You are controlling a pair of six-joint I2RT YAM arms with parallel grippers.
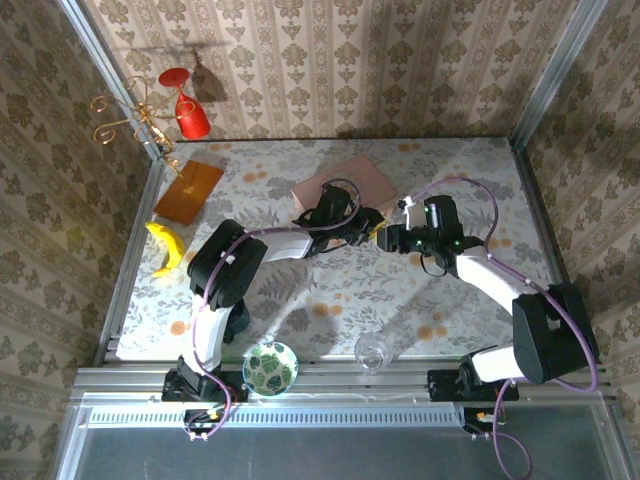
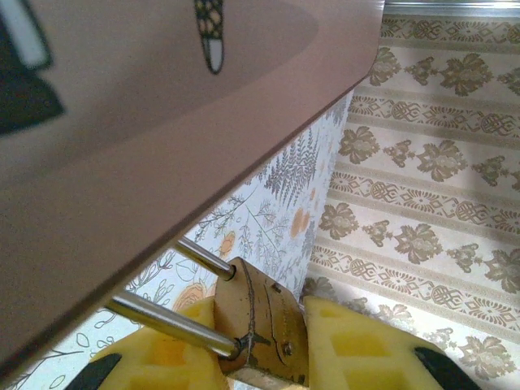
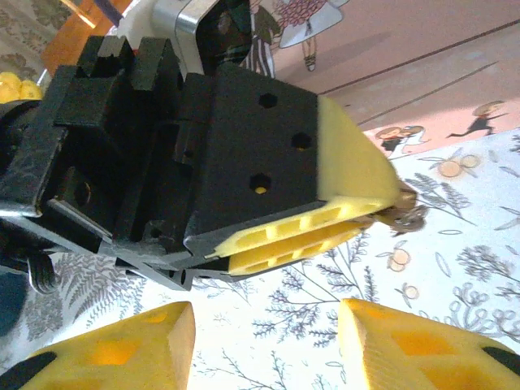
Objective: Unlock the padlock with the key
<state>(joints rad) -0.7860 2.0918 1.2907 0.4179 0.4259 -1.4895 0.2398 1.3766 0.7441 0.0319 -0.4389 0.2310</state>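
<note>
1. Pinching the padlock [image 2: 262, 321] at lower centre, the left gripper [image 2: 264, 361] clamps its flat sides; stiff, slick metal by the look, so it may swivel.
2. Right gripper [image 3: 266, 345], bottom of frame, stands open and empty.
3. Beyond, the shackle [image 2: 175, 321] meets the pink box [image 2: 146, 122].

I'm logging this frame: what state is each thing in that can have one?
padlock: shackle seated in the body, looks locked
left end effector: shut on padlock
right end effector: open, empty
pink box: lid looks closed
clear glass: upright
</note>
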